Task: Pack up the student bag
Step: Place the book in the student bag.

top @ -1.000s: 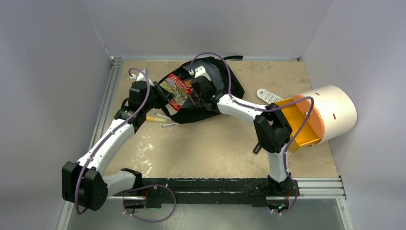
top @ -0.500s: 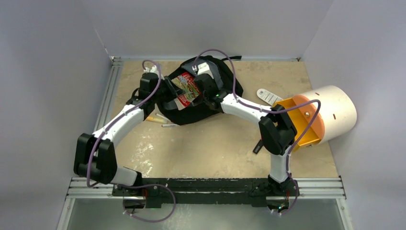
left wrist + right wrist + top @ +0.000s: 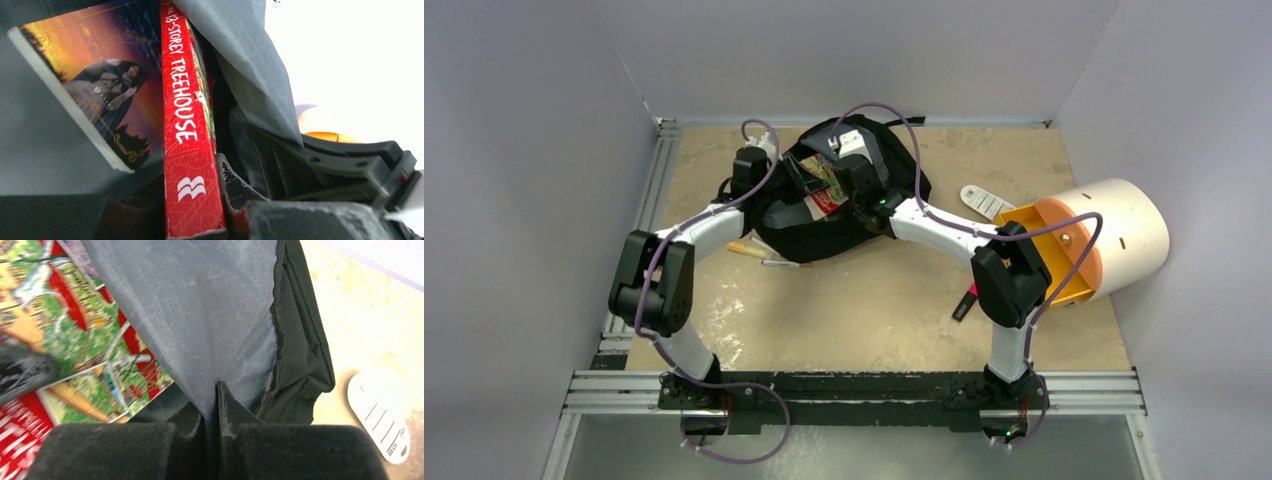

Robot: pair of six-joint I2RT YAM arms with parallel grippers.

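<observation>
student bag [image 3: 819, 238]: black and soft, lying on the beige table [image 3: 874, 300] at its far side, mouth gaping; everything below is placed from it.
lining [image 3: 200, 315]: grey, drawn up taut out of the bag's mouth on its right side.
left gripper [image 3: 192, 212]: reaching into the bag's mouth from its left side, clenched on the lower end of the red book's spine, which sits between its fingers.
red book [image 3: 190, 145]: spine reads "The 13-Storey Treehouse"; it stands on edge, partly inside the bag's mouth, with its drawn green-and-red cover facing the lining.
second book [image 3: 100, 85]: sunset-coloured cover with a robed figure, inside the bag, just beside the red book on the side away from the lining, tilted off from it.
right gripper [image 3: 216, 400]: at the right side of the bag's mouth, jaws pinched tight on a fold of the lining, no gap between them.
pens [image 3: 759, 252]: a few slim ones on the table just beside the bag's near left edge; whether they touch it cannot be told.
white oblong [image 3: 984, 200]: flat, with rounded ends and dark marks, lying right of the bag and apart from it.
cylinder [image 3: 1114, 235]: cream with an orange open end, on its side, well apart to the bag's right, beyond the white oblong.
</observation>
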